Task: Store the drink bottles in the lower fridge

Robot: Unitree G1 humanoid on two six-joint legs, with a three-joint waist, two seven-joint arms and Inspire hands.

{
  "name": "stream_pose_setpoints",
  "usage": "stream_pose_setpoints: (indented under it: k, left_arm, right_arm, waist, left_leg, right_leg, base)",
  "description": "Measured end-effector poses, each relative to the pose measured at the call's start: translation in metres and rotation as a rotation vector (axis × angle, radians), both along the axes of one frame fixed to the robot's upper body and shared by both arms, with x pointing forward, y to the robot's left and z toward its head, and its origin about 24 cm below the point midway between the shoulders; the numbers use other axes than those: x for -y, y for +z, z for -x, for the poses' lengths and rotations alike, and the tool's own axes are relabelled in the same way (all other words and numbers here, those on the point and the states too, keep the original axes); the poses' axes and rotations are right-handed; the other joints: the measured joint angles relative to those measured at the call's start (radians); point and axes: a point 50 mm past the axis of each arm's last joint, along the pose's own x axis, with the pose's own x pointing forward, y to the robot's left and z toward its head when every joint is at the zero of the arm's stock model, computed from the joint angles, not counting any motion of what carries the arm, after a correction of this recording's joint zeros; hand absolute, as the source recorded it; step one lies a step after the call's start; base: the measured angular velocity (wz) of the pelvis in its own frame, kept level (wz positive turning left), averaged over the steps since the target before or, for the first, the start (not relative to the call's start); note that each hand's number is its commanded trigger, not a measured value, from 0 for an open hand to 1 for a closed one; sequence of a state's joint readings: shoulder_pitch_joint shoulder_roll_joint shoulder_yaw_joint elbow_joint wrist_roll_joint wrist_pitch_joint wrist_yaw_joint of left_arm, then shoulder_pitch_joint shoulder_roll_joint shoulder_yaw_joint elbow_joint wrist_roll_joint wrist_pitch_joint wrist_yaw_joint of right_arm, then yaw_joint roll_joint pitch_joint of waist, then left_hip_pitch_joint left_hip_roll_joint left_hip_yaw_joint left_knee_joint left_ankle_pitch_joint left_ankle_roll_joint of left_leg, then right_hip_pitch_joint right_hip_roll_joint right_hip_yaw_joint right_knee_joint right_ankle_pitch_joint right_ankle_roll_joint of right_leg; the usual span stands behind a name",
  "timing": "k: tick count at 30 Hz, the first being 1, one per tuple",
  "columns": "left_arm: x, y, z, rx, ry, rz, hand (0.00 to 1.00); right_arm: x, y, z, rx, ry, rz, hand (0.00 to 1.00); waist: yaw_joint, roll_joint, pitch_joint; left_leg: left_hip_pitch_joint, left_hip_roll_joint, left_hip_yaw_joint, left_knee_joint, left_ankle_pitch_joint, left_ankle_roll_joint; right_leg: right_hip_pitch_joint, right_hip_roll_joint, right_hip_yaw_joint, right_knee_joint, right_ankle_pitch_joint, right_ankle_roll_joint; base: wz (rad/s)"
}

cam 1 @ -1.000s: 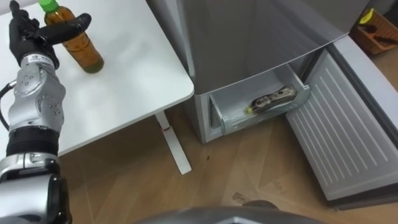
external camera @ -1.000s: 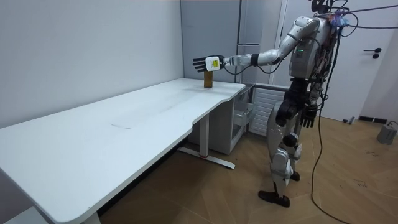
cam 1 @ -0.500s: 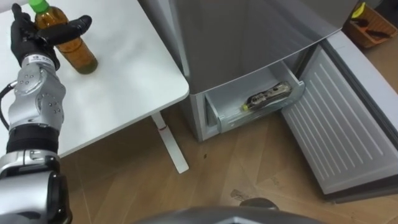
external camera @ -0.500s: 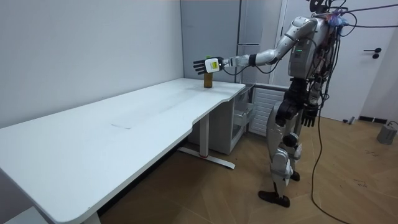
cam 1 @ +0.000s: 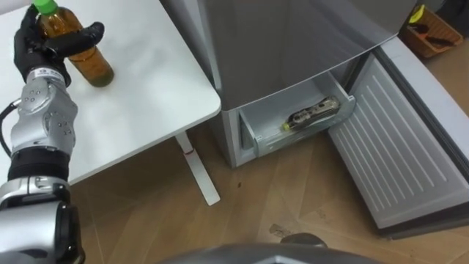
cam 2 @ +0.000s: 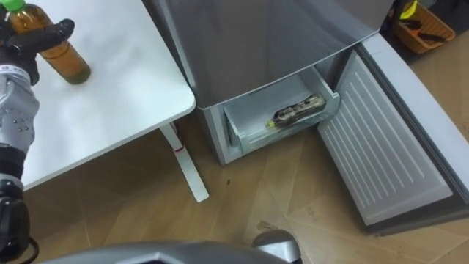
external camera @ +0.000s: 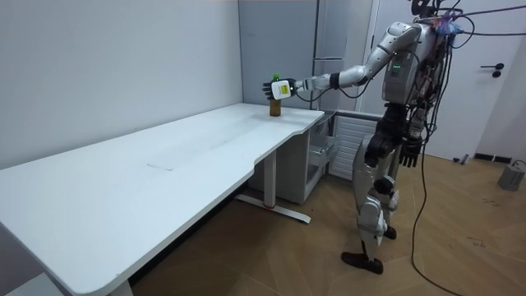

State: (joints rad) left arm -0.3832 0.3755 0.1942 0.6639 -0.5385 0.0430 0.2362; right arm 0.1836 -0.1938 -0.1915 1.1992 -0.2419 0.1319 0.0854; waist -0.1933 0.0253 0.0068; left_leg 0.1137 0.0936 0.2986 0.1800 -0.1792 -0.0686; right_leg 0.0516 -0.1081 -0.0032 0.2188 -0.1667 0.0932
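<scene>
An amber drink bottle (cam 1: 93, 67) with a green cap stands upright on the white table (cam 1: 150, 95), near its far corner beside the fridge. My left hand (cam 1: 38, 48) is stretched out to it, with the thumb across the front and the fingers curled behind. The room view shows the same reach, hand (external camera: 282, 87) at bottle (external camera: 275, 106). The lower fridge drawer (cam 1: 292, 137) is pulled out, and another bottle (cam 1: 312, 115) lies on its side in it. My right hand (external camera: 408, 154) hangs by my hip, fingers loose.
The lower fridge door (cam 1: 399, 158) stands wide open to my right, over the wooden floor. An orange basket (cam 1: 434, 28) sits beyond it. The table leg (cam 1: 196, 169) stands close to the fridge. I stand on the floor facing table corner and fridge.
My left hand's fingers, straight and splayed a second ago, are closing round the bottle. The eye views have shifted slightly; the bottle still stands on the table.
</scene>
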Motion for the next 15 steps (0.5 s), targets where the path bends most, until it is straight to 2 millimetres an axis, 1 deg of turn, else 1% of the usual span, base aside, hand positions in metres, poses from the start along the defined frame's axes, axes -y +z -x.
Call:
stream_pose_setpoints:
  k: [4,10,15]
  left_arm:
    - [-0.0040,-0.0041,0.0018,-0.024,0.002,0.007,1.00]
    - [-0.0014,-0.0048,-0.0003,-0.036,-0.010,0.015,1.00]
    - [-0.0012,-0.0061,0.0000,-0.048,-0.011,0.019,1.00]
  right_arm:
    - [0.0004,0.0001,-0.0013,0.003,0.000,0.007,0.00]
    - [0.0010,0.0003,-0.0022,0.006,0.000,0.019,0.00]
    - [0.0010,0.0003,-0.0022,0.006,0.000,0.018,0.00]
  waist:
    - [0.000,-0.001,-0.0004]
    - [0.001,-0.008,-0.0098]
    - [0.000,-0.005,-0.0113]
  left_leg:
    - [-0.006,0.000,-0.001,0.000,0.000,0.000]
    - [-0.009,0.002,-0.001,0.002,0.000,0.000]
    - [-0.009,0.003,-0.001,0.003,0.000,0.000]
  right_leg:
    - [-0.001,0.000,0.000,0.000,0.000,0.000]
    - [-0.002,0.001,0.000,0.000,0.001,-0.001]
    - [-0.001,0.002,0.000,0.001,0.001,-0.002]
  base:
    - [0.00]
    - [0.00]
    - [0.00]
